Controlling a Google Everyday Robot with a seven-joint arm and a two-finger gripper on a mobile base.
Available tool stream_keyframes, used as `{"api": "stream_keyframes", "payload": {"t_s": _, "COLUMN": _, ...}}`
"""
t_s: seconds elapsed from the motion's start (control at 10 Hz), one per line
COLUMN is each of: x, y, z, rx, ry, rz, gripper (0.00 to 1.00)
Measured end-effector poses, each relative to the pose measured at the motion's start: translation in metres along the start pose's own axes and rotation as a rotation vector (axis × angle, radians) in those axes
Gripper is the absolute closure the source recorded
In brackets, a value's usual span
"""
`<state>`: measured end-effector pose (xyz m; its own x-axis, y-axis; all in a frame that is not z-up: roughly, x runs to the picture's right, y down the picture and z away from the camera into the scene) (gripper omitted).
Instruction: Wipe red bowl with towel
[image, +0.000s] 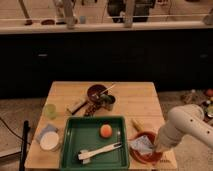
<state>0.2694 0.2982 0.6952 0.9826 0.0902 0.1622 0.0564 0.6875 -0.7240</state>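
Observation:
The red bowl (146, 155) sits at the front right corner of the wooden table (132, 97). A pale blue towel (140, 145) lies crumpled in the bowl's left half. My white arm (186, 125) comes in from the right and bends down to the bowl. My gripper (157, 146) is at the bowl's right side, touching the towel's right edge.
A green tray (70, 150) holds an orange ball (105, 130) and a white brush (99, 150). A dark bowl (96, 92) with utensils stands mid-table. A green cup (49, 110), a white bowl (50, 141) and a blue cloth (44, 131) are at the left.

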Motion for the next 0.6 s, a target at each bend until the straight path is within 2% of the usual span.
{"api": "stream_keyframes", "payload": {"t_s": 0.4, "x": 0.004, "y": -0.014, "z": -0.002, "rx": 0.001, "ry": 0.048, "rz": 0.006, "gripper": 1.0}}
{"api": "stream_keyframes", "payload": {"t_s": 0.6, "x": -0.002, "y": -0.025, "z": 0.001, "rx": -0.01, "ry": 0.089, "rz": -0.015, "gripper": 1.0}}
